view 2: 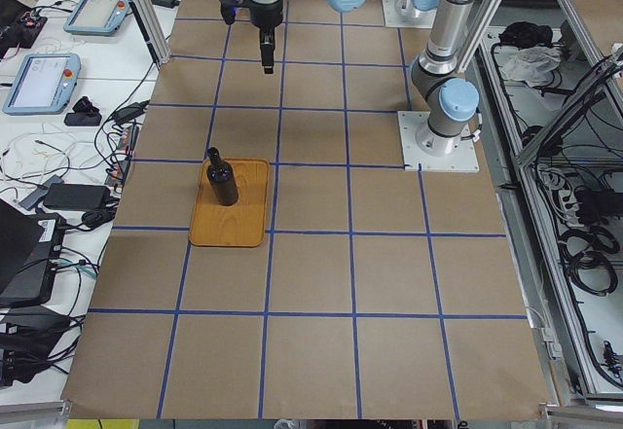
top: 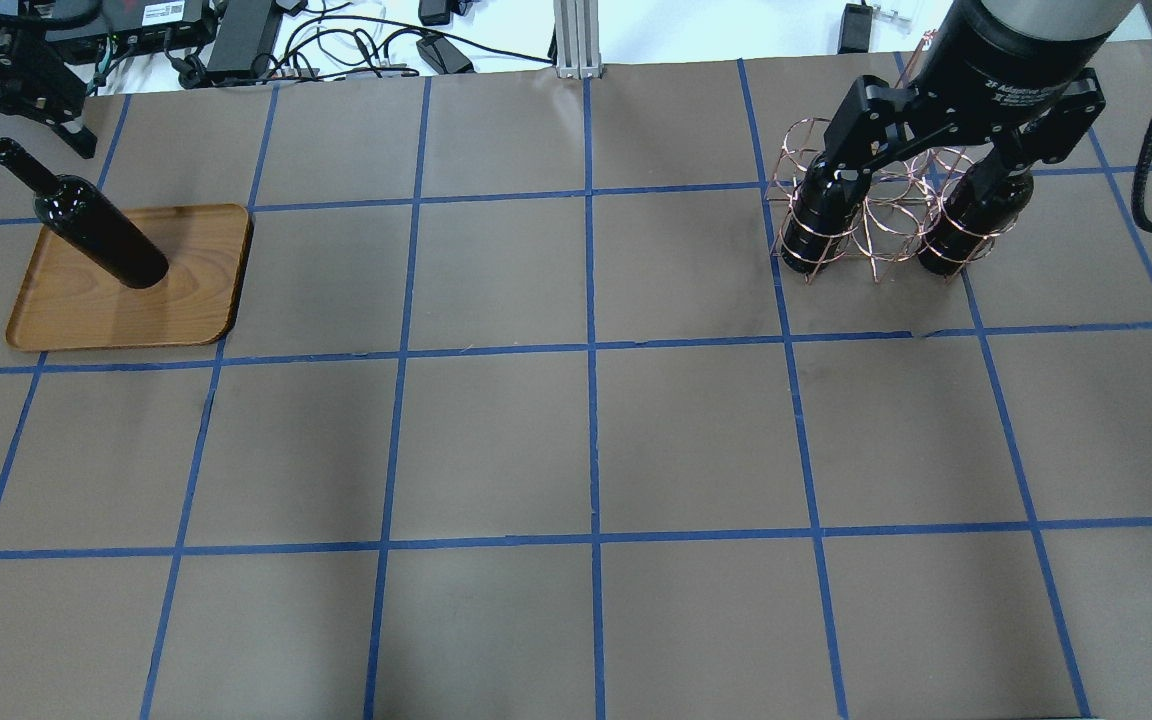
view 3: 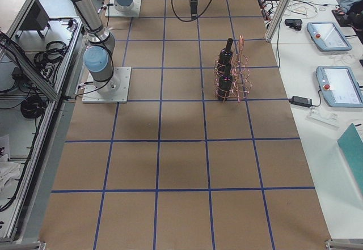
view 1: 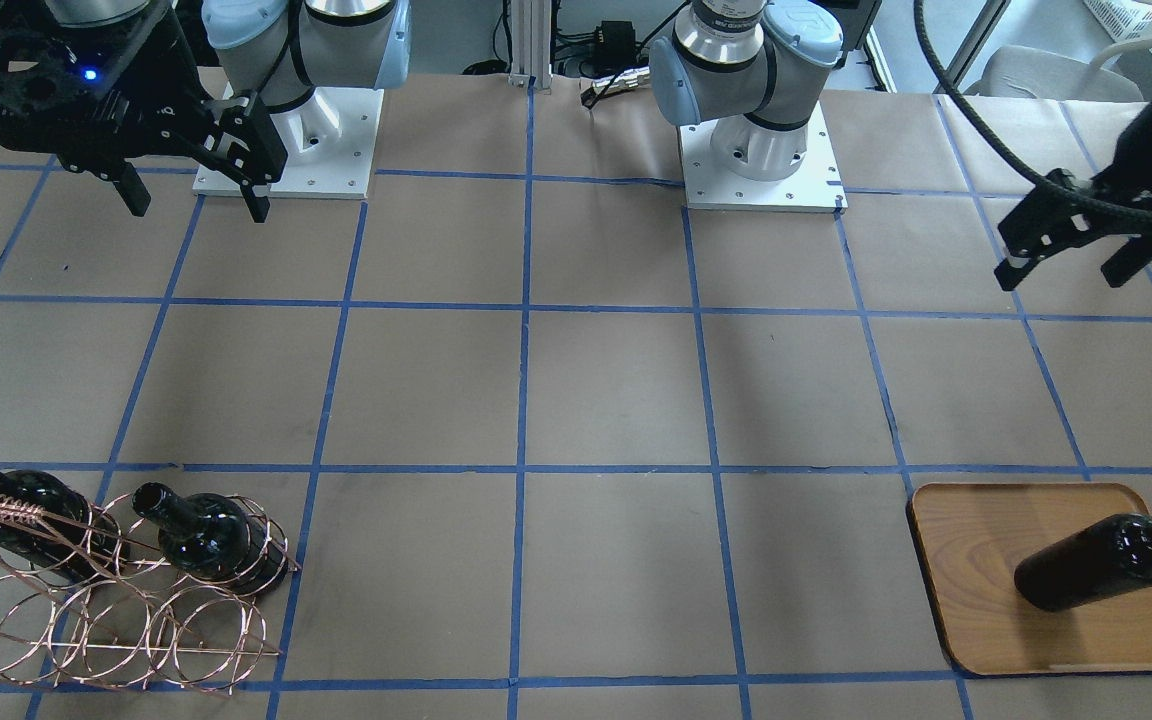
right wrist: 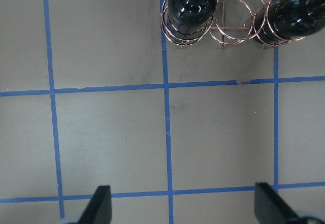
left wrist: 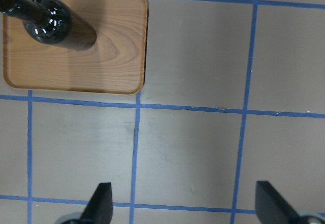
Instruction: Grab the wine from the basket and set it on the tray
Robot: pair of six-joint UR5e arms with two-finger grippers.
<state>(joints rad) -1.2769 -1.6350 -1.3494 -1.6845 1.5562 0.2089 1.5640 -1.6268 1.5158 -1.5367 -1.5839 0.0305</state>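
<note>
One black wine bottle [top: 101,235] stands upright on the wooden tray [top: 191,290], and shows in the left wrist view [left wrist: 56,26] at the tray's [left wrist: 117,56] far corner. Two more bottles [top: 821,215] [top: 966,225] stand in the copper wire basket [top: 881,215]. My left gripper [view 1: 1071,260] is open and empty, raised above the table beside the tray [view 1: 976,540]. My right gripper [top: 921,175] is open and empty, high above the table on the robot's side of the basket [right wrist: 236,26]. Both bottles [right wrist: 190,5] [right wrist: 294,16] show at the top of the right wrist view.
The table is brown paper with a blue tape grid. The two arm bases [view 1: 761,140] [view 1: 291,140] stand at the robot's edge. Cables and devices [top: 236,40] lie past the far edge. The basket's rings nearest the front-facing camera [view 1: 106,630] hold nothing.
</note>
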